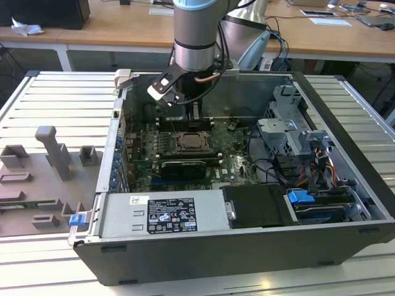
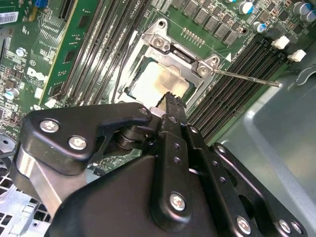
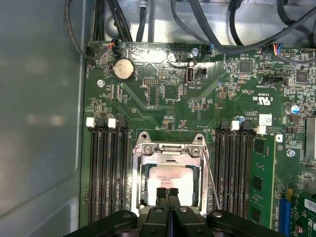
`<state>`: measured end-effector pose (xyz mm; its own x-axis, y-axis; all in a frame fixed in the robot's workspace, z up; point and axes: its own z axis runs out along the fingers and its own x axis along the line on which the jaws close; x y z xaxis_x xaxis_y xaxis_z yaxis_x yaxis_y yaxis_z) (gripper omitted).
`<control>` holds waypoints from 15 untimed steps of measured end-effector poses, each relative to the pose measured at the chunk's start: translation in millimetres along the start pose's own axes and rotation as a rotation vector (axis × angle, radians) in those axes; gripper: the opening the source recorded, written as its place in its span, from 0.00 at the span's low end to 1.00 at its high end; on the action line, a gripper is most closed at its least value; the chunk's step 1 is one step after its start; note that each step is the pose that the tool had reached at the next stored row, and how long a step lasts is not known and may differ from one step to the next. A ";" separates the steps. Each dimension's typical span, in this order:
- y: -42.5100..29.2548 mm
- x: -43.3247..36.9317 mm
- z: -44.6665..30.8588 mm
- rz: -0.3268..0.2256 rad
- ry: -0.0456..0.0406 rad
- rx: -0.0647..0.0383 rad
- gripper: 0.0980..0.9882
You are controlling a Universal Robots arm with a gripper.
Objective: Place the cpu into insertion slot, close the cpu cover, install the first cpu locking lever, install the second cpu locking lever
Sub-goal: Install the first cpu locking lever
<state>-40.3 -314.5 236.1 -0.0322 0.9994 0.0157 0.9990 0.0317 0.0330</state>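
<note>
First wrist view shows one cpu [image 3: 170, 177] seated in the insertion slot [image 3: 143, 183], one cpu cover [image 3: 168, 149] lowered over it, one thin lever [image 3: 213, 181] sticking out beside it, and the hand [image 3: 168, 191], narrow and empty, just above.

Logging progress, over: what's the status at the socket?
Gripper shut, tips over cpu. Cpu seated, cover down. One lever sticks out, looks unlatched.
</note>
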 end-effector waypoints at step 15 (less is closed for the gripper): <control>1.5 0.7 -47.1 0.000 -0.0002 0.000 0.01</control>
<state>-40.4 -314.5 283.2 -0.0322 0.9994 0.0155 0.9990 0.0317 0.0329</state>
